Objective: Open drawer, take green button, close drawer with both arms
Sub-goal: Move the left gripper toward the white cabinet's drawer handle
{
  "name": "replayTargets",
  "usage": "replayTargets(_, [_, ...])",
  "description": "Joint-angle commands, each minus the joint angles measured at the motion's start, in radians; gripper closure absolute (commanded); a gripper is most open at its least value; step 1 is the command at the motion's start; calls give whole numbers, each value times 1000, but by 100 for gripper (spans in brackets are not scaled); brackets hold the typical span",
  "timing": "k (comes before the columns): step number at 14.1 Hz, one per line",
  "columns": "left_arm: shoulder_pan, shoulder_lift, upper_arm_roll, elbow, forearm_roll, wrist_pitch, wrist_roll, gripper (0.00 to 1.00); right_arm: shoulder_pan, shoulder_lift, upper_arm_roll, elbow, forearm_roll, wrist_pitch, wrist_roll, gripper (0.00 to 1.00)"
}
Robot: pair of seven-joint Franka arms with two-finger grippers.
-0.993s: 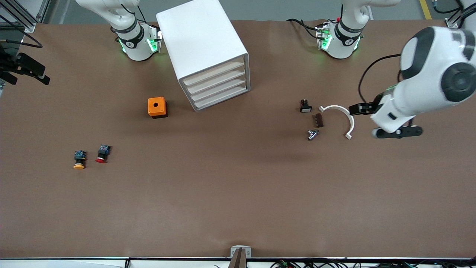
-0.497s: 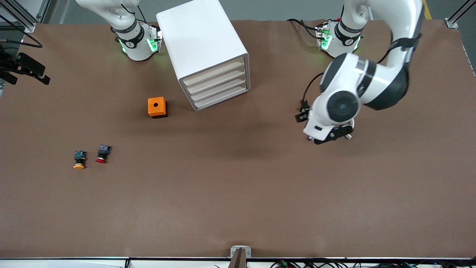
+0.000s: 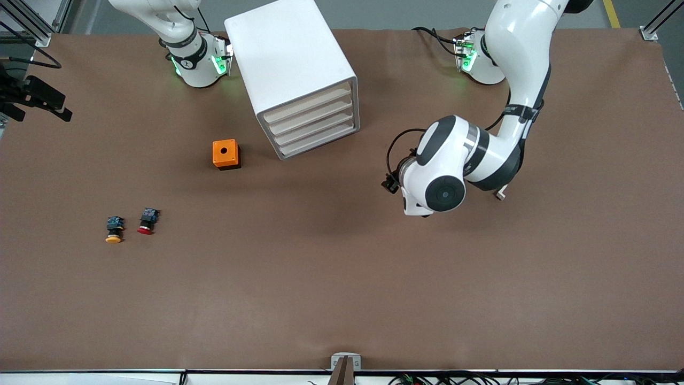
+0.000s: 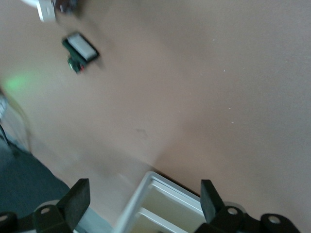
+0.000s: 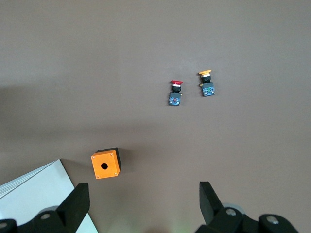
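Cream drawer [image 3: 320, 140] closed, button unseen; left pincer [image 4: 146, 204] and right pincer [image 5: 141, 201] both released.

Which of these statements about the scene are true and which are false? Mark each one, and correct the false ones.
1. All four drawers of the cabinet are shut. True.
2. The left gripper holds a button. False: its fingers are open and empty.
3. The red-capped button lies beside the yellow-capped button. True.
4. The orange box stands on the cabinet. False: it stands on the table beside the cabinet.
5. The right gripper is open. True.
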Motion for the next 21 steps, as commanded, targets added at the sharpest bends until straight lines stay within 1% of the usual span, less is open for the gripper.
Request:
replayTargets(1, [-3, 85, 0, 94, -105, -26, -173, 1, -3, -10, 2, 3, 1, -13, -10, 0])
replayTargets(2, [-3, 124, -1, 123, -159, -25, -295, 1, -3, -10, 2, 1, 1, -12, -10, 0])
replayTargets(4, [-3, 154, 3, 124, -239, -7, -423, 1, -3, -10, 2, 1, 1, -13, -10, 0])
replayTargets(5, [-3, 171, -1, 124, -259, -8, -486, 1, -3, -10, 2, 1, 1, -13, -10, 0])
replayTargets(6, [0, 187, -4, 125, -300, -10, -578, 1, -3, -10, 2, 1, 1, -16, -10, 0])
replayTargets(7, [5, 197, -7, 125, -375, -11, -639, 1, -3, -10, 2, 1, 1, -16, -10, 0])
replayTargets(9, [6, 217, -7, 124, -463, -14, -707, 1, -3, -10, 2, 0, 1, -18, -10, 0])
replayTargets(11, [0, 236, -7, 124, -501, -19, -785, 1, -5, -10, 2, 1, 1, -20, -11, 0])
replayTargets(15, [0, 280, -69, 119, -526, -48, -841, 2, -5, -10, 2, 0, 1, -20, -10, 0])
replayTargets(16, [0, 296, -89, 116, -540, -62, -855, 6, -7, -10, 2, 0, 1, -20, -10, 0])
replayTargets(17, [3, 319, -110, 111, -547, -81, -868, 15, -7, -10, 2, 0, 1, -20, -11, 0])
replayTargets(18, [0, 329, -116, 108, -547, -92, -876, 24, -7, -10, 2, 0, 1, -20, -11, 0])
replayTargets(20, [-3, 351, -122, 105, -549, -117, -876, 39, -7, -10, 2, 0, 1, -20, -11, 0])
replayTargets(21, [-2, 363, -130, 105, -549, -126, -875, 43, -7, -10, 1, 0, 1, -20, -11, 0])
